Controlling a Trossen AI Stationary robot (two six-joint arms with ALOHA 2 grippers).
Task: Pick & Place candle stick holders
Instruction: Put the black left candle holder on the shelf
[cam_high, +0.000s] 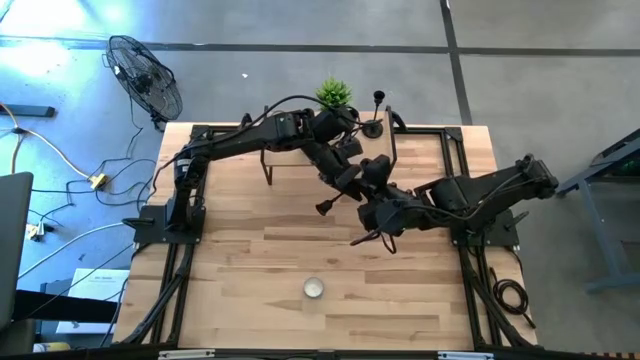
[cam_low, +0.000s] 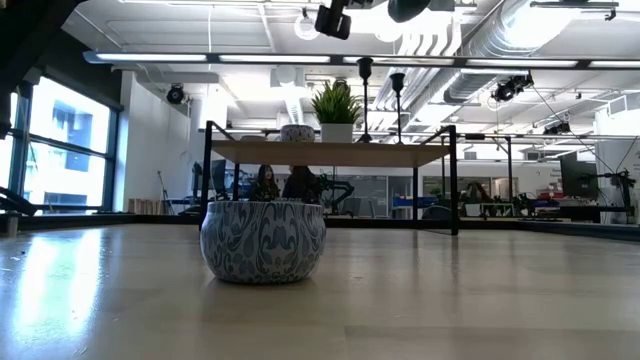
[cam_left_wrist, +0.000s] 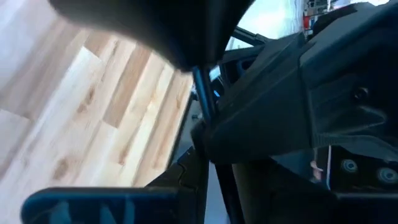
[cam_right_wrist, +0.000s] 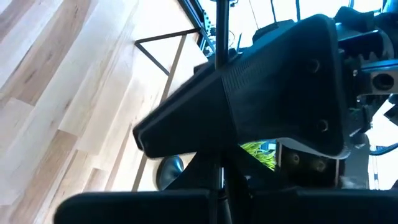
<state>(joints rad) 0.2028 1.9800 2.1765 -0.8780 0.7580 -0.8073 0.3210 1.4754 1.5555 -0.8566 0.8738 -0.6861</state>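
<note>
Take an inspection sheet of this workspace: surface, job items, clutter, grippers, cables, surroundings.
Surface: wooden table, bare planks, raised shelf at the back.
Job's things: two upright candlesticks on the shelf; third candlestick off the table, held by its thin stem.
Clutter: patterned tin near the front; potted plant on the shelf.
Grippers: right gripper shut on the third candlestick, mid-table; left gripper close beside it.
Cables: loose cords on the floor left of the table.
Surroundings: floor fan; seated people far behind.

Black candle stick holders (cam_high: 377, 112): two upright on shelf, one tilted mid-table.
</note>
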